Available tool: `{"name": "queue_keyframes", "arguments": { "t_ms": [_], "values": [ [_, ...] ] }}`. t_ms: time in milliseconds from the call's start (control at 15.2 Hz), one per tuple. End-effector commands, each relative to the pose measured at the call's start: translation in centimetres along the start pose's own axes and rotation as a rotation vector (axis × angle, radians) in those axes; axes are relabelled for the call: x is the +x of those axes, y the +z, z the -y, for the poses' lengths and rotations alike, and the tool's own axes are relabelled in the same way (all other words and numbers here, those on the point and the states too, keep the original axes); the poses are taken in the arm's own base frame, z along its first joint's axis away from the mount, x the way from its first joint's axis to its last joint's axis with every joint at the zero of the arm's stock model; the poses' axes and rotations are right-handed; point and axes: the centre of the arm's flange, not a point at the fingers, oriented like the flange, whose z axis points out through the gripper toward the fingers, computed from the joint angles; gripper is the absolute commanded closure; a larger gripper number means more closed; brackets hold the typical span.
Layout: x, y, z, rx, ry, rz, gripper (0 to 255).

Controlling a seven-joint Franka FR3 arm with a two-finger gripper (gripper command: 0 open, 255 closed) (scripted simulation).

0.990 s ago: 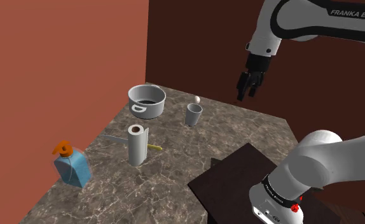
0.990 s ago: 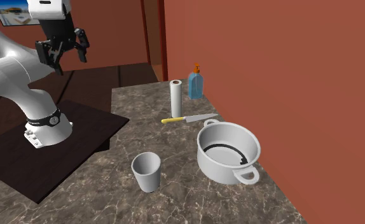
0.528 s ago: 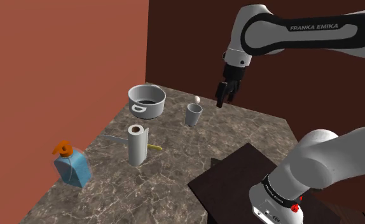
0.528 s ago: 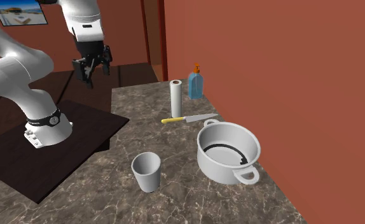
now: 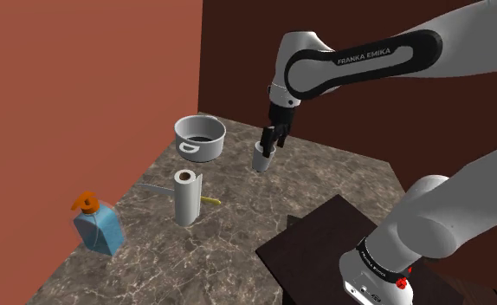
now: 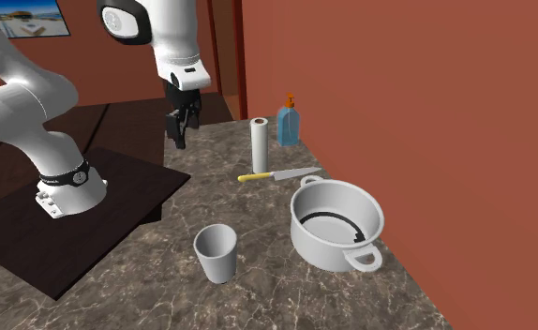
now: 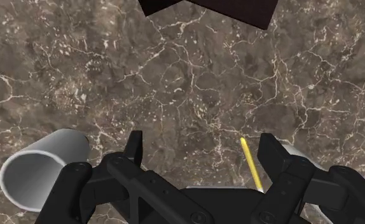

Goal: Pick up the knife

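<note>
Arm has swung in from over the stand and dropped: gripper (image 6: 178, 131) now hangs above the marble counter (image 6: 258, 234), fingers spread, nothing in them. Knife (image 6: 278, 173) lies flat on the counter just beside the paper towel roll (image 6: 259, 143). In the wrist view its yellow handle is close to one fingertip, so I'd call this mid-approach.
</note>
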Motion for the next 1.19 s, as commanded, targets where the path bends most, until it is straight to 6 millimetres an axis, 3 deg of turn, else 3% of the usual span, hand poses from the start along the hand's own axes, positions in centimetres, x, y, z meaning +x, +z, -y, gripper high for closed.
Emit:
{"name": "queue_keyframes", "arguments": {
  "t_ms": [0, 1122],
  "values": [
    [1.8, 1.4, 1.1, -0.006, -0.032, -0.007, 0],
    [16.8, 13.6, 12.1, -0.059, -0.299, -0.051, 0]
  ]
}}
